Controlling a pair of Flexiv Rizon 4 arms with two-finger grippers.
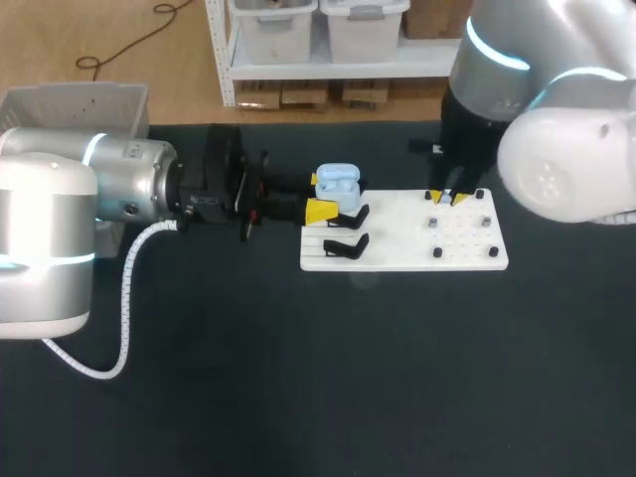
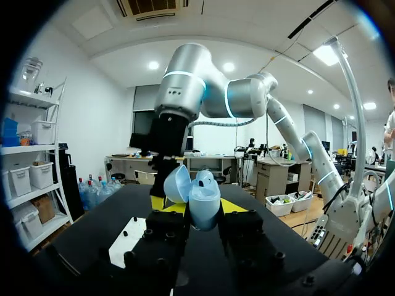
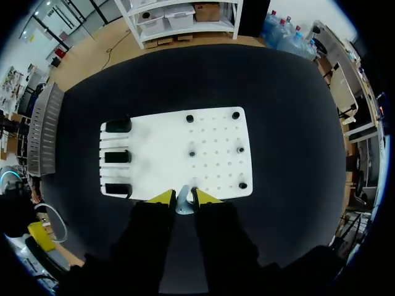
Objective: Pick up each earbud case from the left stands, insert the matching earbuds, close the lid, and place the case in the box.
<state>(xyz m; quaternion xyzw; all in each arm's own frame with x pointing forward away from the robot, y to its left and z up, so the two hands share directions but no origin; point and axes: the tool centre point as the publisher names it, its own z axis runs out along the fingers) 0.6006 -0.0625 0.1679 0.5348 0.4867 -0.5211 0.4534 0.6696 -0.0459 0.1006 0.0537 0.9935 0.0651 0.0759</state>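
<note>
A light blue earbud case with its lid up is held over the left end of the white board; my left gripper is shut on it from both sides. In the left wrist view the case sits between the yellow tips, its lid tilted open. At the board's far edge my right gripper points down. The right wrist view shows this gripper shut on a small pale blue-grey earbud. Black stands line the board's left side.
Small black pegs dot the right half of the board. A grey box stands at the table's far left corner, behind my left arm. Dark table surface lies in front of the board.
</note>
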